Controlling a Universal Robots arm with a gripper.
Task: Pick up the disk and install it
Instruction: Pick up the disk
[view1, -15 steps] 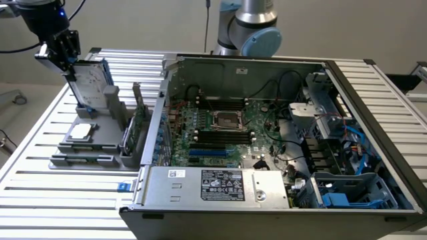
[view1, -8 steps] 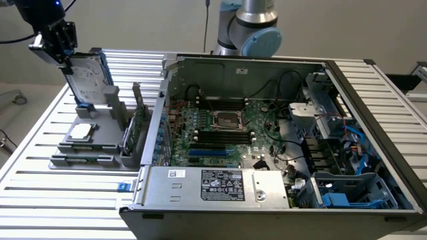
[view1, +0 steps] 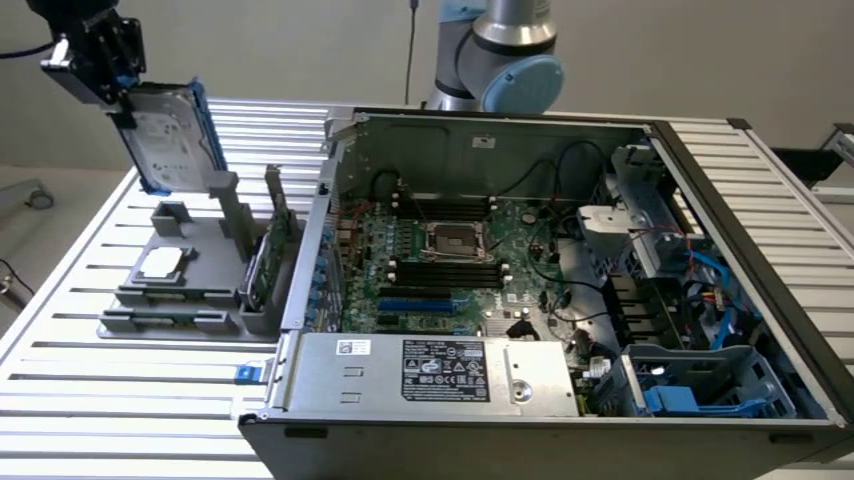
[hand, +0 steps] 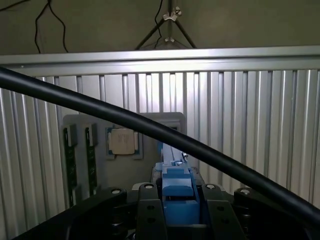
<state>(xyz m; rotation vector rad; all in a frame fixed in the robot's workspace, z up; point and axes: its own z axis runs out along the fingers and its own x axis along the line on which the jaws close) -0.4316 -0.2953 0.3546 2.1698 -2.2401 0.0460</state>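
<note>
My jaws are clenched on the disk (view1: 171, 135), gripping the edge of its blue carrier (hand: 176, 184). I hold it tilted in the air at the exterior view's far left. It hangs just above the grey holder (view1: 200, 288) on the worktop (view1: 94, 400), beside the open computer case (view1: 507, 130).
</note>
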